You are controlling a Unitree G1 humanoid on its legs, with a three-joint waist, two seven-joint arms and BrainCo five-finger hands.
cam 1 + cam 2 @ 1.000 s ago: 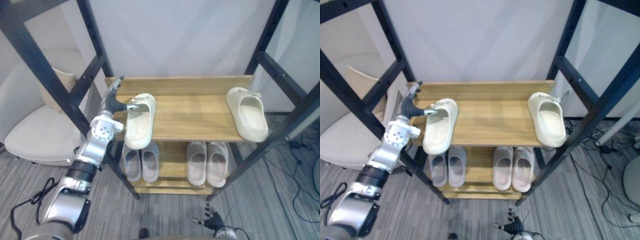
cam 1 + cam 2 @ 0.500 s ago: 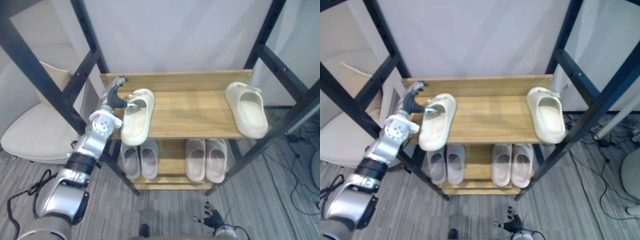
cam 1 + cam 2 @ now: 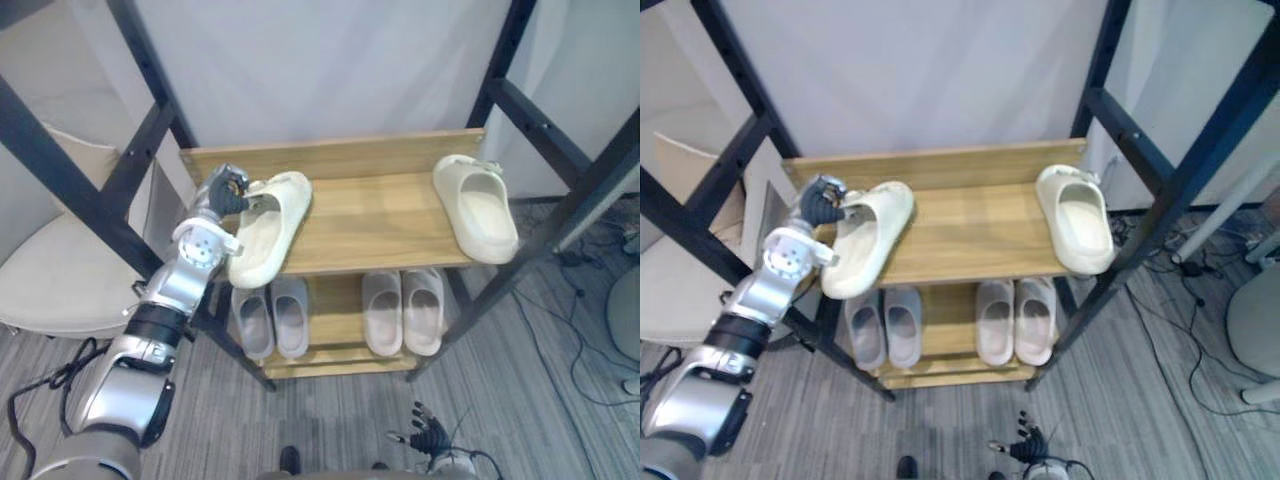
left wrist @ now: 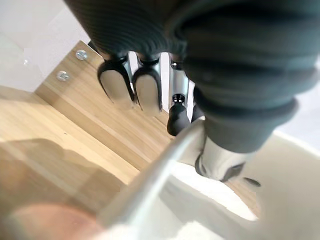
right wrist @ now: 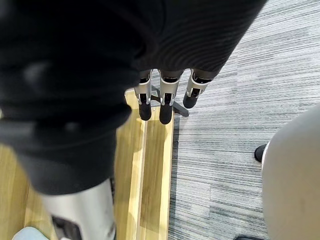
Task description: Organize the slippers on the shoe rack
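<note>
Rack: the shoe rack (image 3: 330,156) is wooden, with a top shelf (image 3: 372,222) and a lower shelf (image 3: 338,318), and stands between black posts.
Left hand: the left hand (image 3: 222,190) is at the rack's left end, over the top shelf. Its fingers (image 4: 146,91) curl down the outside of a slipper's side wall. The thumb looks to sit inside the slipper, so the wall is pinched between them.
Held slipper: the cream slipper (image 3: 268,230) lies slantwise at the rack's left end. One end is on the top shelf by the hand, and the other juts past the shelf's front edge.
Other slipper: the second cream slipper (image 3: 478,208) lies flat on the top shelf at the rack's right end, opening upward, well apart from the first.
Lower shelf: the left grey pair (image 3: 272,316) and the right grey pair (image 3: 403,310) lie side by side.
Right hand: the right hand (image 3: 428,437) hangs low in front of the rack, over the grey carpet (image 5: 225,150). Its fingers (image 5: 164,107) are straight and hold nothing.
Chair: a pale cushioned chair (image 3: 50,290) stands just left of the rack.
</note>
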